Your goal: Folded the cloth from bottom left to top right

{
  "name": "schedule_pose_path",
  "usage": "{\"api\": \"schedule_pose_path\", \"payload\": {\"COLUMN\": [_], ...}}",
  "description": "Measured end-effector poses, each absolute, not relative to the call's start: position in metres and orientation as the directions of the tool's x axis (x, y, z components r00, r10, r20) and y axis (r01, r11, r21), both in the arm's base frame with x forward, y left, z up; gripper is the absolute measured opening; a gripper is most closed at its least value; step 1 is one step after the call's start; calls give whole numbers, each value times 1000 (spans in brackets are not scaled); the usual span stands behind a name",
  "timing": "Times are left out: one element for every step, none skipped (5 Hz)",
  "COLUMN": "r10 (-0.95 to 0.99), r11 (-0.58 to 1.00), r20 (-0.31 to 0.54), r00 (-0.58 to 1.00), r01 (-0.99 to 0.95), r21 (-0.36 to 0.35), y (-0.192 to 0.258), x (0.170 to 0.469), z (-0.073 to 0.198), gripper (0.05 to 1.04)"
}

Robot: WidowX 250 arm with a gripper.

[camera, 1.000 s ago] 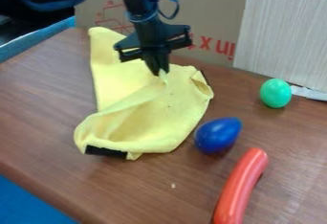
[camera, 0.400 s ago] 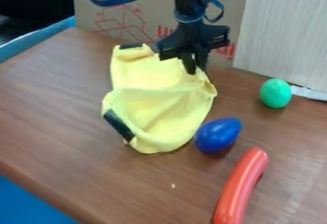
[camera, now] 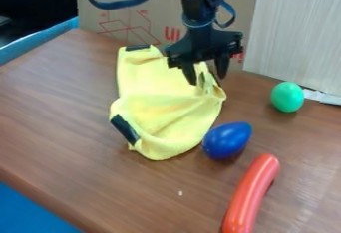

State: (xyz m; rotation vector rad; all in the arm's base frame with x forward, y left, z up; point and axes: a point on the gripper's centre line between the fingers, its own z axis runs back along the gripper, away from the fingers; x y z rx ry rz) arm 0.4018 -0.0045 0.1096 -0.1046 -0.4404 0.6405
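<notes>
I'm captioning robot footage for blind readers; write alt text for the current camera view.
A black robot gripper, open, hangs at the upper right of a rumpled, partly folded yellow cloth on a brown table. Toward the right are a blue ovoid, a green ball and a curved red rod.

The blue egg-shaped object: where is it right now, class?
In the camera view, the blue egg-shaped object lies right of centre, beside the lower right edge of the yellow cloth and just above the red sausage-shaped object.
</notes>
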Motion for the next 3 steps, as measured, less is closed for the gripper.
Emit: {"api": "schedule_pose_path", "payload": {"r10": [561, 439, 136], "r11": [828, 897, 990], "r20": [389, 414, 341], "r00": [731, 797, 930], "r01": [-495, -361, -117], "r21": [-264, -257, -76], "y": [6, 20, 52], "x": [388, 373, 362], "z": [137, 165, 177], "gripper": [994, 1001, 1000]}}
